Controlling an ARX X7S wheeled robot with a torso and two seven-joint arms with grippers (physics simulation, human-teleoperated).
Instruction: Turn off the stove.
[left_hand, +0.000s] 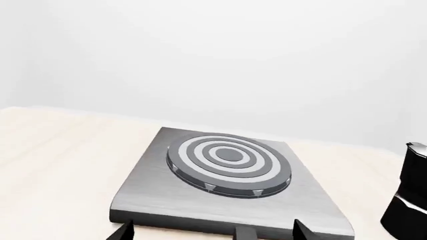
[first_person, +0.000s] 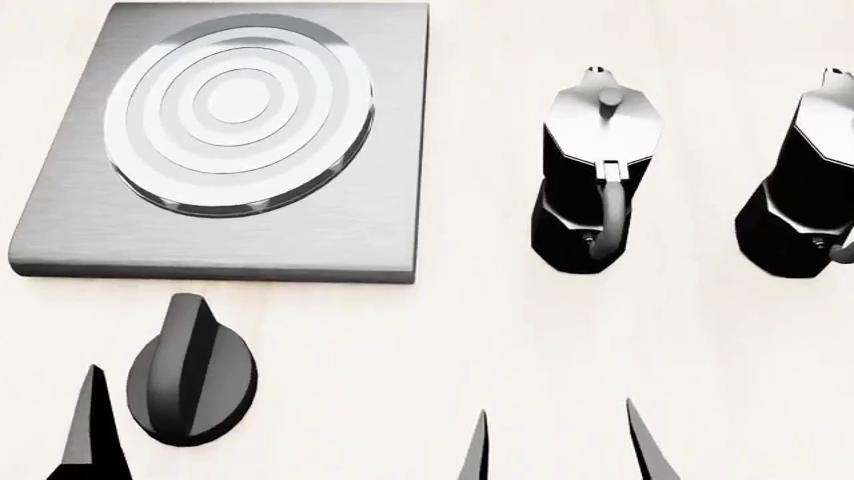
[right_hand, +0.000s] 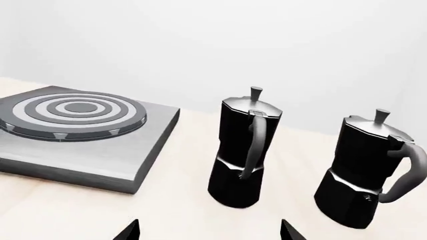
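The stove (first_person: 240, 230) lies flat toward the far left of the pale bench (first_person: 441, 330), its round burner (first_person: 238, 118) of concentric rings sitting bare on the brushed-grey plate. Its separate black ridged knob (first_person: 191, 370) rests on the bench just in front of the plate's near edge, close to the near left corner and apart from the plate. The left gripper (left_hand: 207, 234) hovers at the near edge with its fingers (first_person: 91, 430) spread apart, one tip just beside the knob and not clearly touching it; in the left wrist view the two tips frame the plate's front edge. The right gripper (first_person: 561, 450) hangs over the near edge further right, its fingers (first_person: 646, 445) also apart and holding nothing. Right of the stove stand two black-and-silver moka pots, upright: the nearer moka pot (first_person: 598, 170) around mid-bench, the second moka pot (first_person: 807, 180) by the right edge.
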